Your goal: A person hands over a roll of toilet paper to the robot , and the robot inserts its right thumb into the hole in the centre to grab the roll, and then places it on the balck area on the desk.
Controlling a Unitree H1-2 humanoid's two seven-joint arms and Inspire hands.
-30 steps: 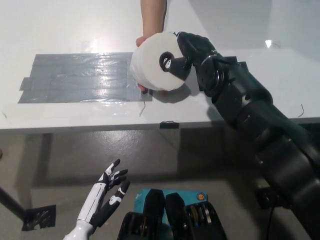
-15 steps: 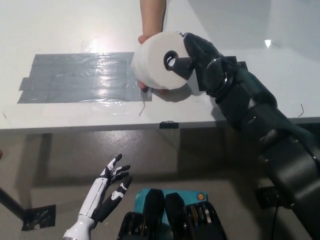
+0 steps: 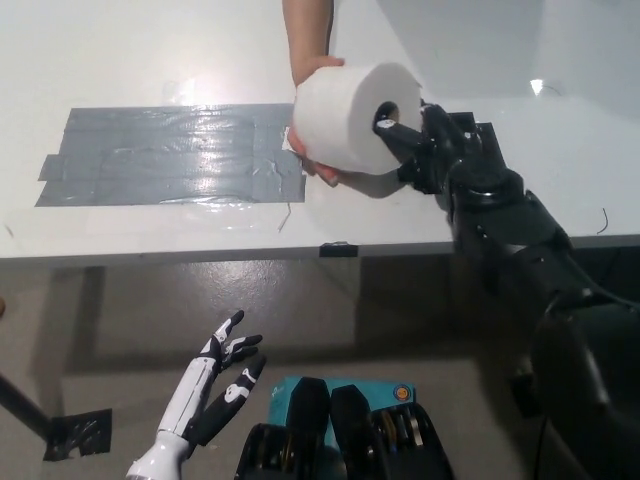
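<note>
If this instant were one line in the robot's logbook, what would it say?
phase: handover | toilet paper roll: held by person's hand | right hand: thumb in centre hole | left hand: open, resting low | black area: bare

A white desk (image 3: 150,40) carries a patch of grey tape strips (image 3: 170,155), left of centre.

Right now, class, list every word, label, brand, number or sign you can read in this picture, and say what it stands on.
None can be read: the toilet paper roll, the taped patch, the desk and both of the robot's hands carry no text.
The teal box has a small yellow mark, too blurred to read.
</note>
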